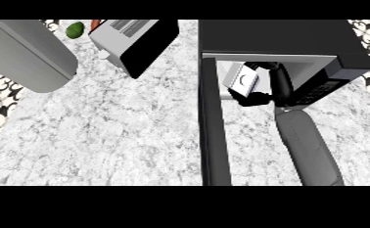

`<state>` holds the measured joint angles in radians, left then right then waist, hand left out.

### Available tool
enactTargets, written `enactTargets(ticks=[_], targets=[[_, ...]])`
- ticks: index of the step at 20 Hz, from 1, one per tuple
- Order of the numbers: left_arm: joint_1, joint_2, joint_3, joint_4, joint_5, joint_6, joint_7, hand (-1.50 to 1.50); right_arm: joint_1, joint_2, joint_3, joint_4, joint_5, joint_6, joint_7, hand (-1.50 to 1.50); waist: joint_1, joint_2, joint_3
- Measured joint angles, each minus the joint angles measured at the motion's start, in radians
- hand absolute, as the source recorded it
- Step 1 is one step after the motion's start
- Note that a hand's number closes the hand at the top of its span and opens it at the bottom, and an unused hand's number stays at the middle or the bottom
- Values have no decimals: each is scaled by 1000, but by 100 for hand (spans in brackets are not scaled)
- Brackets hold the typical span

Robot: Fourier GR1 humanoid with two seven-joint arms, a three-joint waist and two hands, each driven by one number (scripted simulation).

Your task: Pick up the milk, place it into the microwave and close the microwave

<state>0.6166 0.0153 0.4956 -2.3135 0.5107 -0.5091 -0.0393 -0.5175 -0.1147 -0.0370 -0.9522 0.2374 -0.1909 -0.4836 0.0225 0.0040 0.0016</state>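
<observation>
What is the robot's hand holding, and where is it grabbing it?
The right hand holds the milk carton, fingers curled round its lower end and side, at the mouth of the open microwave.

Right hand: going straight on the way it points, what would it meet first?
Probably the back wall of the microwave: the right hand, curled round the milk, points into the open cavity, and nothing else shows ahead. Depth is unclear.

There is one microwave (pixel 274 36) with one door (pixel 214 124), one milk carton (pixel 243 80), one right hand (pixel 279 88) on one grey forearm (pixel 308 148), one toaster (pixel 127 34), one green round fruit (pixel 75 29), one small orange-red piece (pixel 96 23) and one marbled counter (pixel 130 134).
</observation>
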Motion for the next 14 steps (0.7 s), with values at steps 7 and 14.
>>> enactTargets(ticks=[7,14], targets=[[-49,14,2,24,8,-9,17,-150,-212,-19,-57,315,68,-119,-75,150,16,4,1],[-70,19,1,25,10,-14,27,-150,-365,-57,-131,556,87,-246,-117,150,43,20,2]])
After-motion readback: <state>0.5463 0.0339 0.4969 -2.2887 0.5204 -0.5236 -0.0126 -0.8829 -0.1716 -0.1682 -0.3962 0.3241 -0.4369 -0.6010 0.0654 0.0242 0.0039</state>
